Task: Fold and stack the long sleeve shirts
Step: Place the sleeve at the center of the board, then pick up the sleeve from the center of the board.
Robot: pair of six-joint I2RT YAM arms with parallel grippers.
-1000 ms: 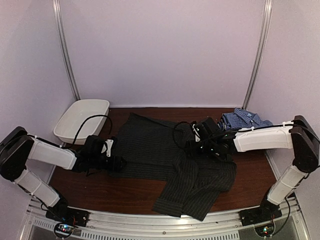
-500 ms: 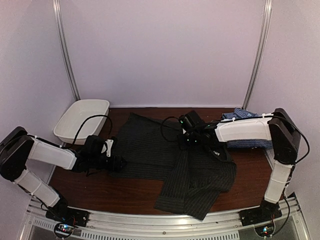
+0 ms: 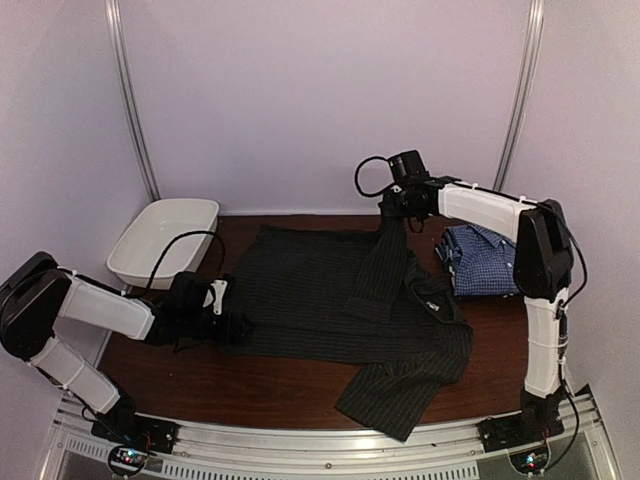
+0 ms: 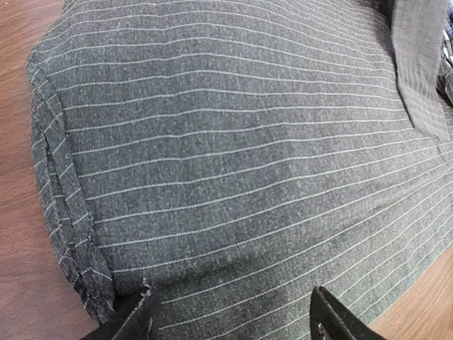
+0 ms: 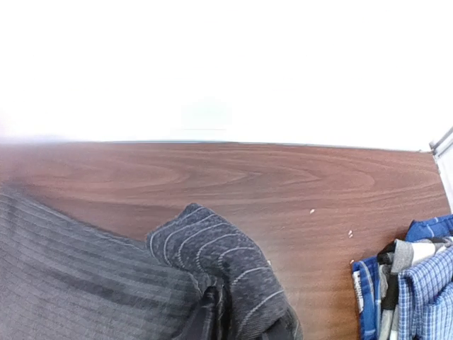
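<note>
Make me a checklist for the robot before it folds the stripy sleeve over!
1. Right gripper pinching the sleeve: ok.
2. Sleeve hanging down to the black shirt: ok.
3. Left gripper open at the shirt's left edge: ok.
4. Blue checked shirt folded, off to the right: ok.
5. White tub apart from the shirts: ok.
6. Black shirt lying flat: not ok, rumpled near right.

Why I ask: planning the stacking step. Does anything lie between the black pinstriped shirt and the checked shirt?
Nothing visible does. The black pinstriped shirt lies right beside the checked shirt; the right end effector holds the black shirt's sleeve raised.
</note>
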